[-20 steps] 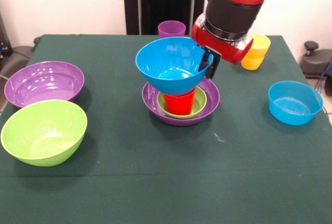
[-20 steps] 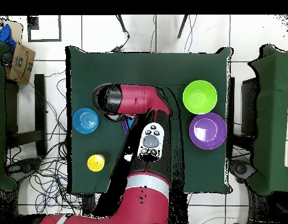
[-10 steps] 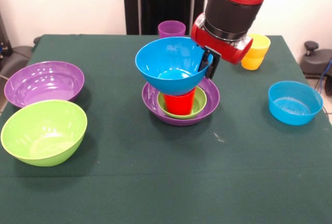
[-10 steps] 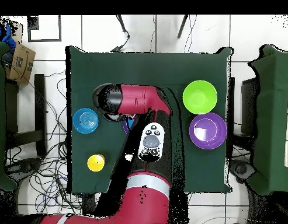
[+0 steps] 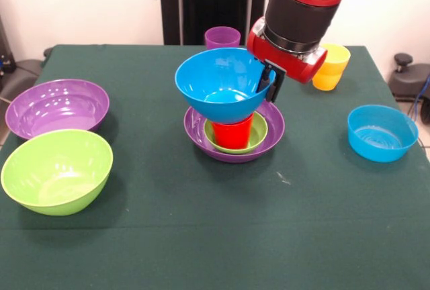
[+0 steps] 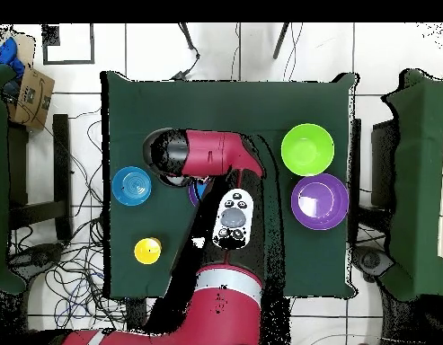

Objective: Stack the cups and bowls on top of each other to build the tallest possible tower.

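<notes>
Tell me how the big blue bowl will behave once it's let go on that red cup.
The blue bowl looks glossy, so probably slippery. It sits wide over the narrow red cup, so it may tip. It looks like thin plastic, likely light and stiff.

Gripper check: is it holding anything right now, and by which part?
Yes. The gripper is shut on the large glossy blue plastic bowl, pinching its rim on the side nearest the arm. The bowl sits on the red plastic cup.

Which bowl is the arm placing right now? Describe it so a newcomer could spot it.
Find the stack at the middle of the green table. The large blue bowl sits on the red cup, gripper at its rim. The other blue bowl is smaller and stands alone.
</notes>
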Available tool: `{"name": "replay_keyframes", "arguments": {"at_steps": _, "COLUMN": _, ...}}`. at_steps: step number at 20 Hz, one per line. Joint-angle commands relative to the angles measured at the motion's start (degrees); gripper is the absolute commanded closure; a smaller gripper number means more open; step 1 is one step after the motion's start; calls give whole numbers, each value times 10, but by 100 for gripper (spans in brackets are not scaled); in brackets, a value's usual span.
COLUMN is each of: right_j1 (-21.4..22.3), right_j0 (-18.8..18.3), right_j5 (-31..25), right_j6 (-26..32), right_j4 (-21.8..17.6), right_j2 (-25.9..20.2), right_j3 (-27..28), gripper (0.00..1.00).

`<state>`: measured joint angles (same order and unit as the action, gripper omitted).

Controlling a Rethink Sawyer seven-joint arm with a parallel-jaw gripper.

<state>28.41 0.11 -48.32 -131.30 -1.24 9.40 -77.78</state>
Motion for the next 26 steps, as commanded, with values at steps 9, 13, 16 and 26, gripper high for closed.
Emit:
{"name": "replay_keyframes", "arguments": {"at_steps": 9, "right_j1": -34, "right_j0": -13, "right_j5": 20, "right_j6": 30, "right_j4": -21, "right_j2": -68, "right_j3": -21, "gripper": 100}}
{"name": "replay_keyframes", "arguments": {"at_steps": 13, "right_j1": -33, "right_j0": -13, "right_j5": 19, "right_j6": 30, "right_j4": -21, "right_j2": -68, "right_j3": -21, "gripper": 100}}
{"name": "replay_keyframes", "arguments": {"at_steps": 16, "right_j1": -31, "right_j0": -12, "right_j5": 18, "right_j6": 29, "right_j4": -20, "right_j2": -68, "right_j3": -23, "gripper": 100}}
{"name": "replay_keyframes", "arguments": {"at_steps": 26, "right_j1": -29, "right_j0": -9, "right_j5": 26, "right_j6": 24, "right_j4": -22, "right_j2": -65, "right_j3": -27, "gripper": 0}}
